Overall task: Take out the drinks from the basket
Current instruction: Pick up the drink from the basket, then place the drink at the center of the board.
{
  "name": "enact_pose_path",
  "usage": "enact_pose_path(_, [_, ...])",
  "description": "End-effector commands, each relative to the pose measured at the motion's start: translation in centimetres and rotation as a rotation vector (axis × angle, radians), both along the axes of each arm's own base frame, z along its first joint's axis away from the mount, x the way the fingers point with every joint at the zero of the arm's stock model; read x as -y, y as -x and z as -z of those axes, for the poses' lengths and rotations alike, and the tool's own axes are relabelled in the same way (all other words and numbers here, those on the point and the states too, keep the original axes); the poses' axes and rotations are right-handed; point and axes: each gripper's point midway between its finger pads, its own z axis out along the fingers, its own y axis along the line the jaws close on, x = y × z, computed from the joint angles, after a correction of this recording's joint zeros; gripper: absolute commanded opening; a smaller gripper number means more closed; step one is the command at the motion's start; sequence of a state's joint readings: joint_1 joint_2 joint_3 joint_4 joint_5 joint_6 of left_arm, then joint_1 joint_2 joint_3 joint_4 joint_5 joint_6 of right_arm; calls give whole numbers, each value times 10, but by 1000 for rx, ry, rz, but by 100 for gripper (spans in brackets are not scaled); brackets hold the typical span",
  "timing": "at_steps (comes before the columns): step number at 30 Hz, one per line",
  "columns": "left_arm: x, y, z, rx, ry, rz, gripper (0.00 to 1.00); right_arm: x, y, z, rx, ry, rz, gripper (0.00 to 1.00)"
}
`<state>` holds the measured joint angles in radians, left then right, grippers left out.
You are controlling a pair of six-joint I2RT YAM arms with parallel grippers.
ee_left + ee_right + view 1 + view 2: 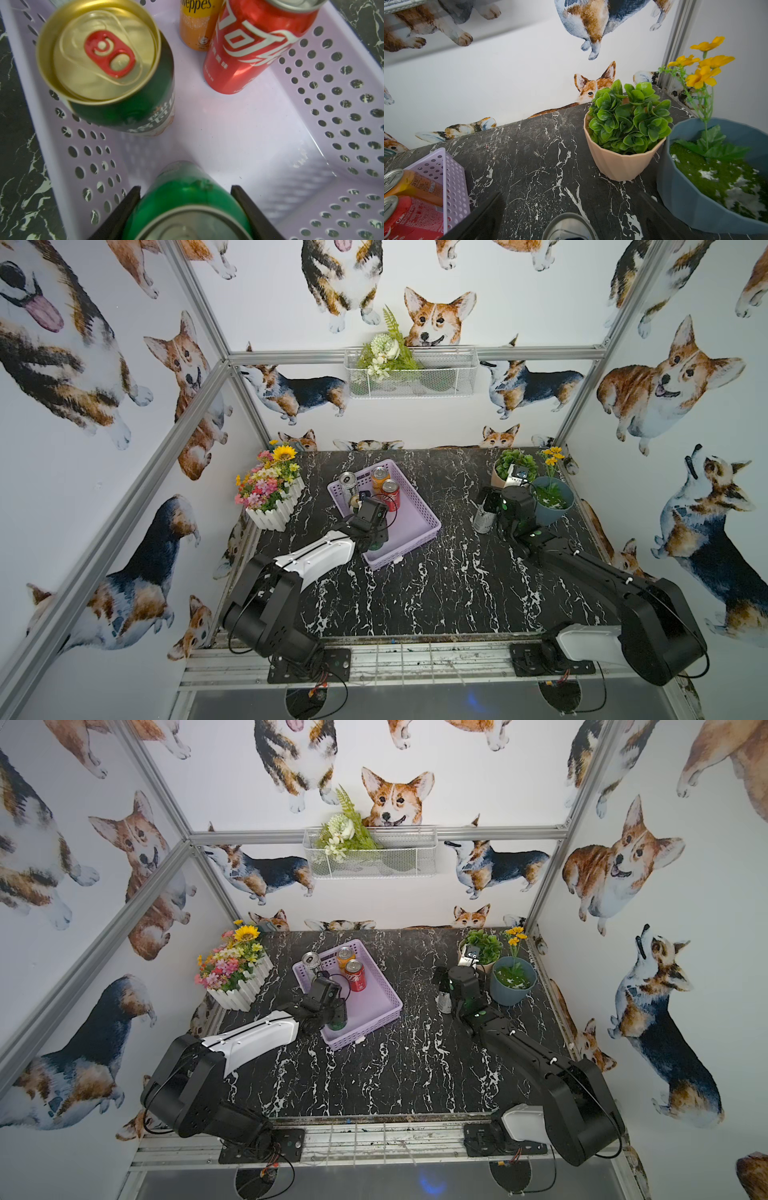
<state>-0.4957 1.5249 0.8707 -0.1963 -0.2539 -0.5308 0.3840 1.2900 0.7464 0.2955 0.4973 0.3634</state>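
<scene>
Left gripper [186,188] is down inside the lavender basket [332,104], at its near-left end, and its jaws are closed on a green can [187,197], one black finger [124,207] pressed to each side. That can's lid is cut off by the frame edge in the left wrist view. In both top views the gripper covers nearly all of it, and only a sliver of green [337,1024] shows. Whether its base is on the basket floor or off it, I cannot tell.

Just beyond it stands the second green can [104,62], with a gold lid and a red tab. From above it is half hidden behind the wrist camera [355,501]. Further back are the red can [390,494] and the orange can [379,477], side by side, with the orange one's top out of frame in the left wrist view. A silver-white can [348,483] sits in the far-left corner.

Over on the right, well clear of the basket, another silver can [482,520] stands on the black marble table [415,593]. The right gripper [570,195] hangs over it with its jaws spread wide and a gap on both sides. Only the can's rim [569,226] peeks into the right wrist view.
</scene>
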Motion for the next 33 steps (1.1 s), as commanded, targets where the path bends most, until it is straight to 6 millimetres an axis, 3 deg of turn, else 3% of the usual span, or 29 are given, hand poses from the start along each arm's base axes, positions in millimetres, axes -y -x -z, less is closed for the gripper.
enact_pose_path(1, [5, 1, -9, -1, -12, 17, 0, 1, -2, -5, 28, -13, 10, 100])
enact_pose_path(5, [33, -8, -49, 71, 1, 96, 0, 1, -2, -5, 29, -21, 10, 100])
enact_pose_path(12, [113, -39, -136, 172, 157, 294, 0, 8, 0, -10, 41, -21, 56, 100])
enact_pose_path(14, [142, -48, -151, 194, 190, 359, 0, 10, 2, -13, 53, -21, 61, 100])
enact_pose_path(17, [190, -63, -143, 166, 240, 448, 0, 14, 4, -16, 61, -17, 76, 100])
enact_pose_path(20, [232, -77, -116, 127, 234, 499, 0, 21, 8, -19, 65, -6, 105, 100])
enact_pose_path(24, [269, -94, -80, 73, 229, 523, 0, 36, 17, -28, 92, -3, 160, 100])
enact_pose_path(29, [280, -108, -43, 34, 173, 510, 0, 48, 27, -37, 132, -16, 180, 100])
enact_pose_path(31, [282, -109, -35, 30, 142, 507, 0, 49, 29, -35, 130, -6, 185, 100])
enact_pose_path(33, [282, -108, -30, 41, 90, 504, 0, 53, 36, -46, 165, -15, 189, 100])
